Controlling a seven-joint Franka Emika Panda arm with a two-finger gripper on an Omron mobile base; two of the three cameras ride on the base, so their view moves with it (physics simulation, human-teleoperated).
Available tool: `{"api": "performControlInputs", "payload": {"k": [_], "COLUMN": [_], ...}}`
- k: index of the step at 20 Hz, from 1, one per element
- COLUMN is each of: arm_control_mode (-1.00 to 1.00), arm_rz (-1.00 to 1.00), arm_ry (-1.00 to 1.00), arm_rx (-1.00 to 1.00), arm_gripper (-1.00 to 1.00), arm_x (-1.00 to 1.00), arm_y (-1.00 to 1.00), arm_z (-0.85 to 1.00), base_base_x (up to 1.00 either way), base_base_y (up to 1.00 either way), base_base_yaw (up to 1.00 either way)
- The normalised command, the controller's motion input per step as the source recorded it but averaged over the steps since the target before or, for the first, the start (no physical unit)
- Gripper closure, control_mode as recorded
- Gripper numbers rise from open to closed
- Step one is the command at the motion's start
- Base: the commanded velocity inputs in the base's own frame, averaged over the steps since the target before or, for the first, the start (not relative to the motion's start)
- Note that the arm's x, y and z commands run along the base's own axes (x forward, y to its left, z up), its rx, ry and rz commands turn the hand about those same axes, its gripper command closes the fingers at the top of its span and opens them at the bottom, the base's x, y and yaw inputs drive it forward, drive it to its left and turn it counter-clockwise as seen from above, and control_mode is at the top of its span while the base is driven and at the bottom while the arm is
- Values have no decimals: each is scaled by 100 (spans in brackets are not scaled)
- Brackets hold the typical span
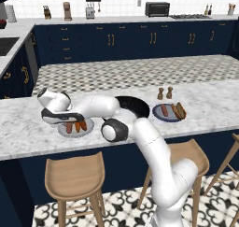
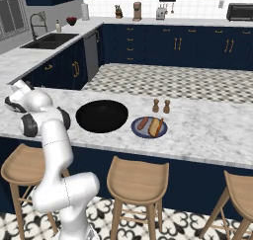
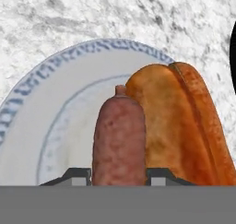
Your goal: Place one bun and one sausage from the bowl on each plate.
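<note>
In the hand view my gripper (image 3: 119, 174) is shut on a reddish-brown sausage (image 3: 119, 140), with one fingertip against each side. The sausage is low over the light grey plate (image 3: 41, 126), next to an orange-brown bun (image 3: 184, 126) that lies on it. From the left base view the hand (image 1: 70, 116) hangs over this plate (image 1: 89, 128) at the counter's left. The black bowl (image 2: 102, 115) in the middle looks empty. To its right, the darker blue-grey plate (image 2: 136, 130) carries a sausage (image 2: 143, 123) and a bun (image 2: 156, 127).
Two small brown shakers (image 2: 161, 105) stand behind the darker plate. Wooden stools (image 1: 74, 177) line the near side of the marble counter (image 1: 205, 104). The arm's elbow (image 1: 114, 129) juts over the counter's front edge, in front of the bowl.
</note>
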Motion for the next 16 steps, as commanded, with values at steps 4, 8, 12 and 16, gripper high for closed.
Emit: {"api": "performControlInputs", "payload": {"k": [4,8,12,16], "arm_control_mode": [-100,-100,-100,-100], "arm_rz": [0,0,0,0], "arm_ry": [9,2,0,0], "arm_rx": [0,-1,-1,0], "arm_gripper": [100,100,-100,-100], "arm_x": [50,29,6,1], "arm_y": [-1,0,10,1], "arm_z": [0,-8,-2,0], "base_base_x": [0,0,0,0], "base_base_y": [0,0,0,0], "base_base_yaw": [0,0,0,0]}}
